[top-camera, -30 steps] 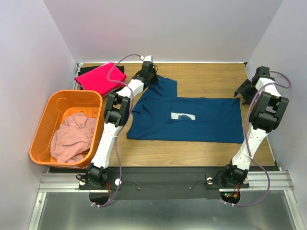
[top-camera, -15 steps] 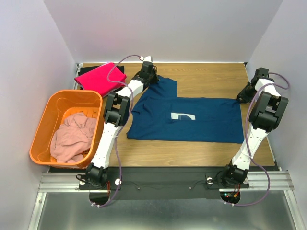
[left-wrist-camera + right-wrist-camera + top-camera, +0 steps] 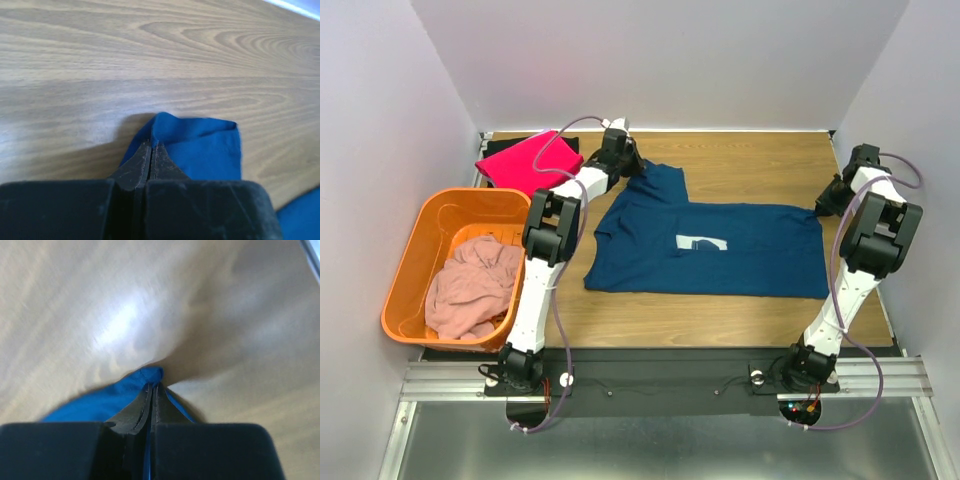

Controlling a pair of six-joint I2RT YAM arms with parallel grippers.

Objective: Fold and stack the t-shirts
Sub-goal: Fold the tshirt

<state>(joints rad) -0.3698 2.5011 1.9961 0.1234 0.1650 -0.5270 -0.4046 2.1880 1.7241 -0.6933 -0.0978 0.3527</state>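
Note:
A navy blue t-shirt (image 3: pixel 720 250) with a white square print lies spread across the middle of the table. My left gripper (image 3: pixel 631 165) is shut on its far left sleeve; in the left wrist view the blue cloth (image 3: pixel 200 147) is pinched between the closed fingertips (image 3: pixel 151 145). My right gripper (image 3: pixel 820 208) is shut on the shirt's far right corner; the right wrist view shows blue cloth (image 3: pixel 105 400) caught at the tips (image 3: pixel 151 386). A bright pink t-shirt (image 3: pixel 525 163) lies folded at the far left on a black one (image 3: pixel 496 146). A pale pink t-shirt (image 3: pixel 470 285) is crumpled in the basket.
The orange plastic basket (image 3: pixel 412 250) stands at the left edge of the table. White walls close in at the back and on both sides. Bare wood (image 3: pixel 760 160) shows behind the navy shirt and in front of it.
My right gripper moved in to the shirt's far right corner and shut on it. My left arm shifted slightly left with the sleeve still pinched.

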